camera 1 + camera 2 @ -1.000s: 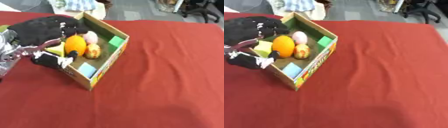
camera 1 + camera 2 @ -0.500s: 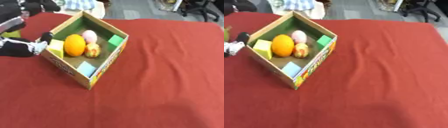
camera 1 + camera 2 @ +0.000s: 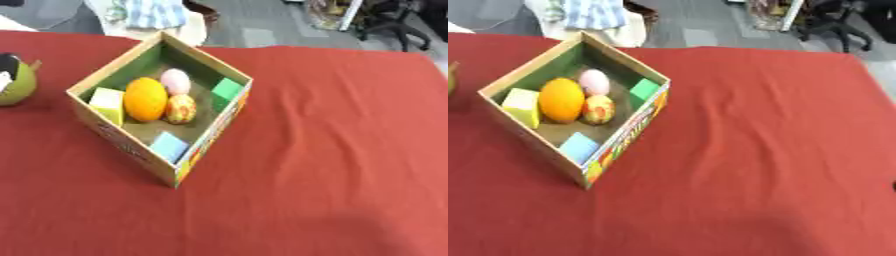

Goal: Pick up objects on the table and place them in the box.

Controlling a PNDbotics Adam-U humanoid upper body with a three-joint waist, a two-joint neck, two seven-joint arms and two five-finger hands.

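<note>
An open cardboard box (image 3: pixel 206 142) stands askew on the red table at centre left. Inside it lie an orange ball (image 3: pixel 145 99), a pink egg shape (image 3: pixel 175 81), a small speckled yellow-red ball (image 3: pixel 181 108), a yellow block (image 3: pixel 107 100), a green block (image 3: pixel 227 89) and a light blue block (image 3: pixel 168 146). At the left edge an olive-green round thing (image 3: pixel 17 87) rests on the cloth. A black and white piece of my left hand (image 3: pixel 7 64) shows on top of it, cut off by the frame. A bit of my right hand shows at the right edge of the right eye view.
The red cloth (image 3: pixel 332 150) spreads wrinkled to the right of and in front of the box. Beyond the table's far edge are a pale seat with striped fabric (image 3: pixel 150 15) and chair legs (image 3: pixel 833 20) on a grey floor.
My left hand has drawn back from over the box's left side and out past the left edge. The picture has shifted, so the box sits lower and further left.
</note>
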